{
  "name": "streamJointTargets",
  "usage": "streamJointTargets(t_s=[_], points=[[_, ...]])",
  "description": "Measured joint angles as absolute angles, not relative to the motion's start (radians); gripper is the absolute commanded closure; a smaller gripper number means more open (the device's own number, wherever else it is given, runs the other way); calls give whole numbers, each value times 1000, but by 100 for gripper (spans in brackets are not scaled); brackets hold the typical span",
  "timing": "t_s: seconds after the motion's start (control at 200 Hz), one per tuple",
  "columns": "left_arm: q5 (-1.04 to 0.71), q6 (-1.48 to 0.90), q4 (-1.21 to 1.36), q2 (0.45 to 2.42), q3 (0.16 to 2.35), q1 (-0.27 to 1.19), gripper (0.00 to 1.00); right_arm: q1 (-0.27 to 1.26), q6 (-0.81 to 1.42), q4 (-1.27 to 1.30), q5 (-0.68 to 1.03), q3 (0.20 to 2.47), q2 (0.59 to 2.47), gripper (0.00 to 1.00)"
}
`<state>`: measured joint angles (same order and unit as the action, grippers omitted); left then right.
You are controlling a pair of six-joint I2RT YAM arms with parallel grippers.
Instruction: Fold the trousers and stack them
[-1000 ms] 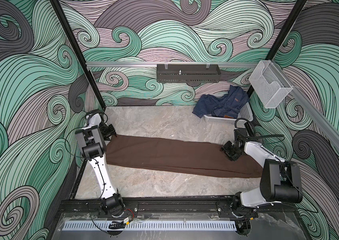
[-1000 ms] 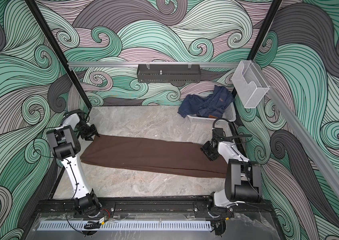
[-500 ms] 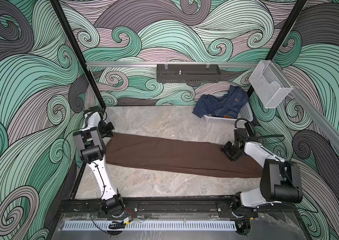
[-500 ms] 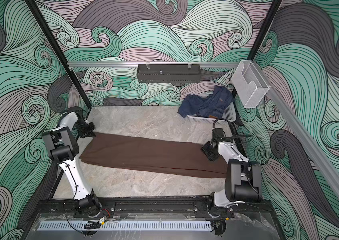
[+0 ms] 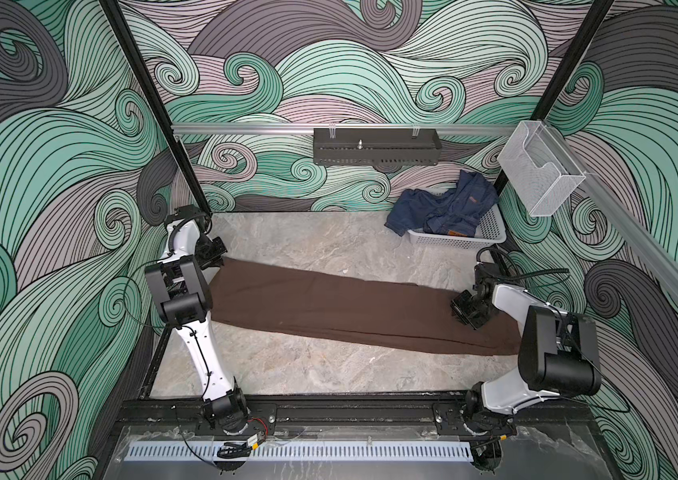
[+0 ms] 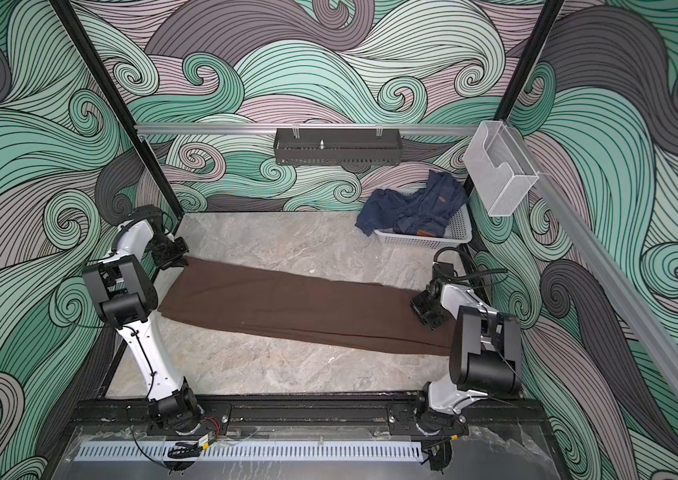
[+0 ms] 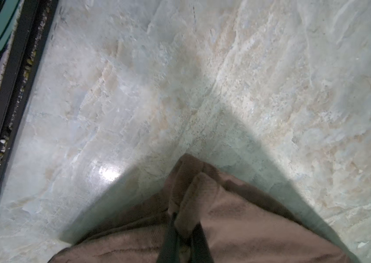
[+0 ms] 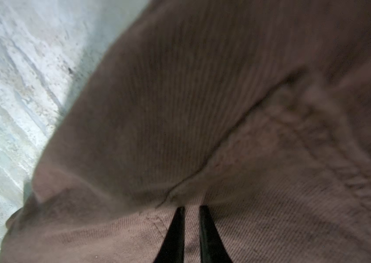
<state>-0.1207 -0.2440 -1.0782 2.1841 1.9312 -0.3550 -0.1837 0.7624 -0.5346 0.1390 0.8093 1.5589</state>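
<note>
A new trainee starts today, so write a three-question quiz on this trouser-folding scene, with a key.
1. True or false: the brown trousers lie stretched out on the table.
2. The blue denim garments are piled in: A) the white basket; B) a cardboard box; C) a drawer.
3. Which pinches the brown trousers: the left gripper, the right gripper, or both?
Key: 1 true; 2 A; 3 the left gripper.
</note>
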Motion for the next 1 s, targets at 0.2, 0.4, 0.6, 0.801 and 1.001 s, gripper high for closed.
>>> streamJointTargets(t_s=[0.2,0.4,0.6,0.801,1.001], points=[[-72,-267,-1110,2253,2027,-352,100,-211,757,-543,131,811,1559,87],[-62,-284,-1172,2389,2197,-349,100,-241,755,-556,100,811,1555,88],[-75,-290,-1193,2450,2277,-351,52,-242,744,-575,86,811,1531,78],[-108,-304,-1141,2299,2138,-360,38,-240,733,-657,56,844,1382,61],[-207,-327,-1064,1976,1848,-360,41,-240,733,-677,29,872,1344,60]])
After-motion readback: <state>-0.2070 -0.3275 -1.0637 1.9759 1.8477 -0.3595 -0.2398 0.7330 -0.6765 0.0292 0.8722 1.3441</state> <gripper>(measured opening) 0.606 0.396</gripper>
